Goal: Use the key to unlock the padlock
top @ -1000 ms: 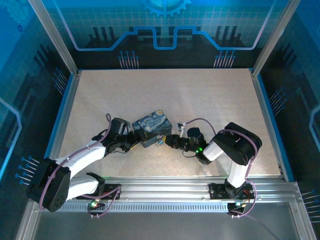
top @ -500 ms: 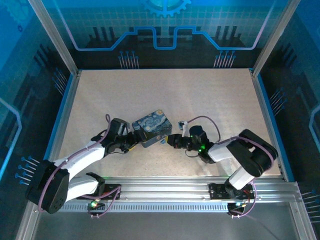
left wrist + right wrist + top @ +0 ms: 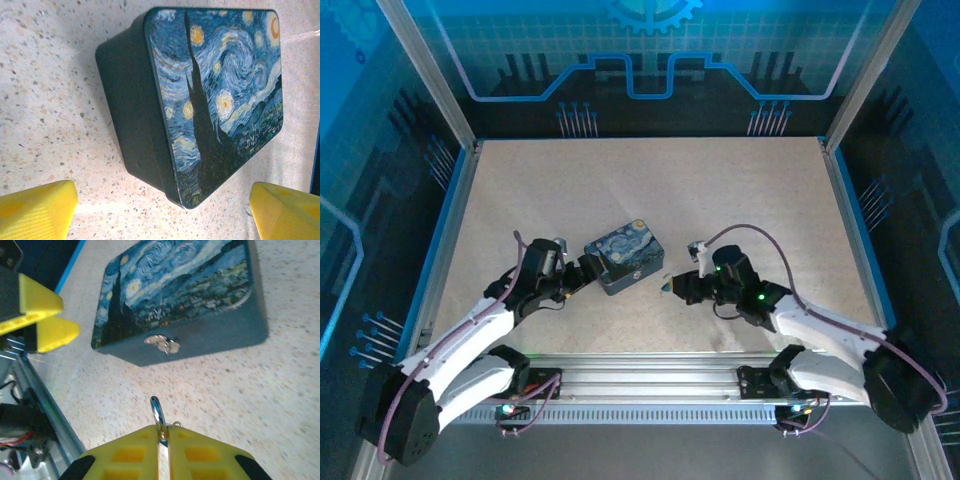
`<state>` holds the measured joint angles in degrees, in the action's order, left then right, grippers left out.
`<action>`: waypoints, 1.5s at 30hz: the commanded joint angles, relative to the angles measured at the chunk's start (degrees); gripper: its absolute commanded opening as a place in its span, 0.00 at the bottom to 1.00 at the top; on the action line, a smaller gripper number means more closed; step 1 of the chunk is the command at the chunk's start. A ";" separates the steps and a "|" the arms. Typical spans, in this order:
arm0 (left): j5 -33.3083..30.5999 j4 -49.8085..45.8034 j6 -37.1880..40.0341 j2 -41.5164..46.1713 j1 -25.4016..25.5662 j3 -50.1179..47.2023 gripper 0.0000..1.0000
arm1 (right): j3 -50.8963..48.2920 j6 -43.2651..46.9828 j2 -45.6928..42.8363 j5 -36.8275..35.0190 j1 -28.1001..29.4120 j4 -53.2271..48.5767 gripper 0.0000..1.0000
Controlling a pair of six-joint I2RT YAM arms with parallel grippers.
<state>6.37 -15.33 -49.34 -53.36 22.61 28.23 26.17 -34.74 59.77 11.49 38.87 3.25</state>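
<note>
My right gripper (image 3: 163, 434) is shut on the padlock (image 3: 157, 412). Its silvery shackle sticks up from between the yellow fingers (image 3: 125, 455), and the bluish body is almost hidden in the slit. The gripper (image 3: 669, 287) hovers low over the table, a short way right of the tin. The tin's small metal hasp (image 3: 162, 344) faces this gripper and hangs bare. My left gripper (image 3: 164, 194) is open wide, its yellow fingers (image 3: 35, 210) either side of the tin's near corner without touching it. The key is hidden from me.
The dark-blue starry-night tin (image 3: 623, 258) lies closed on the speckled table (image 3: 650, 190) between the two grippers. The left gripper's yellow fingers (image 3: 42, 315) show beside the tin's left end. An aluminium rail (image 3: 650, 375) runs along the near edge.
The right arm has drawn back to the right, carrying the padlock away from the tin's hasp. The left arm has shifted slightly left and back; the tin has stayed in place.
</note>
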 commanded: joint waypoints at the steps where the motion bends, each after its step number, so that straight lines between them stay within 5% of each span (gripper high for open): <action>1: -2.98 -2.30 1.83 1.39 0.13 0.22 0.91 | 1.42 4.89 -4.79 -3.85 -0.11 -16.30 0.14; 13: -1.66 -0.62 1.61 -0.49 0.06 -0.54 0.91 | 0.26 4.81 -12.98 -7.68 -0.29 -31.19 0.15; 33: -1.29 -0.25 1.47 -0.75 0.06 -0.23 0.92 | -2.66 4.80 -10.98 -0.72 -8.50 -23.55 0.20; 45: -10.07 -7.87 10.02 2.82 -2.28 8.84 0.99 | 3.89 9.40 -9.62 0.37 -18.14 -24.51 0.49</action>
<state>0.69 -20.25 -43.83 -52.18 21.28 33.52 27.38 -27.22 49.47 10.55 23.24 -21.10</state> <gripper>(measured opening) 0.988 0.471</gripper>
